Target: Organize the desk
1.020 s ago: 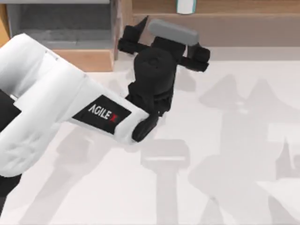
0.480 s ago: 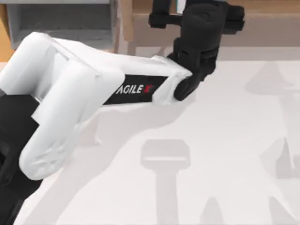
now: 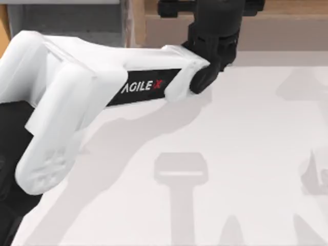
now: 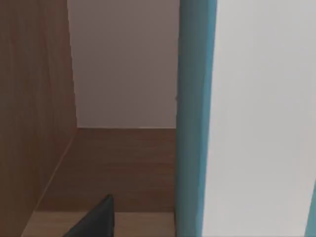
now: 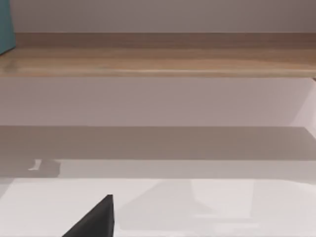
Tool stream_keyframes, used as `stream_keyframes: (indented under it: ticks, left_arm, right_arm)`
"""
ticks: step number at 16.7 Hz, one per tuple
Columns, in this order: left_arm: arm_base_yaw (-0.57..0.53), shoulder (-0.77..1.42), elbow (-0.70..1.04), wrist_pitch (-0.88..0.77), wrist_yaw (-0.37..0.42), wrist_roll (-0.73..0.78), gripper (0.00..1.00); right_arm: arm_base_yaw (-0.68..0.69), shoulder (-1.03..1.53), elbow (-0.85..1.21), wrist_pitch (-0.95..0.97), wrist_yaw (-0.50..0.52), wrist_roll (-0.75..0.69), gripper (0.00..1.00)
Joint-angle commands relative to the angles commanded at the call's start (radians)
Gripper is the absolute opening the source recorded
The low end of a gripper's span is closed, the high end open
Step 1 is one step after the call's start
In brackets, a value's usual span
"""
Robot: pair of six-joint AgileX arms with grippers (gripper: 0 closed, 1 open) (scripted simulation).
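Desk (image 3: 246, 154): left arm (image 3: 77, 97) stretched to rear shelf (image 3: 287, 23); jaws' state unclear.

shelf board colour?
Light wood brown; the shelf shows best in the right wrist view, running across above the white desk.

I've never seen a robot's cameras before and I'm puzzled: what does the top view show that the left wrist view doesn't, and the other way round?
The top view gives the wide scene: the white left arm stretched across the desk, with the left gripper up at the shelf, to the right of the grey-lined drawer box. The left wrist view gives the close look: a teal-edged white object right in front of the camera, with a pale wall behind. Both share the light-wood shelf.
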Motion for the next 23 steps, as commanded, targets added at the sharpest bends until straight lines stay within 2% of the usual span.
stream_keyframes:
  ticks: [10, 23]
  left_arm:
    - [0.027, 0.059, 0.11, -0.051, 0.023, -0.003, 1.0]
    - [0.027, 0.059, 0.11, -0.051, 0.023, -0.003, 0.02]
  right_arm:
    - [0.0, 0.0, 0.0, 0.0, 0.0, 0.0, 1.0]
    - [0.0, 0.0, 0.0, 0.0, 0.0, 0.0, 1.0]
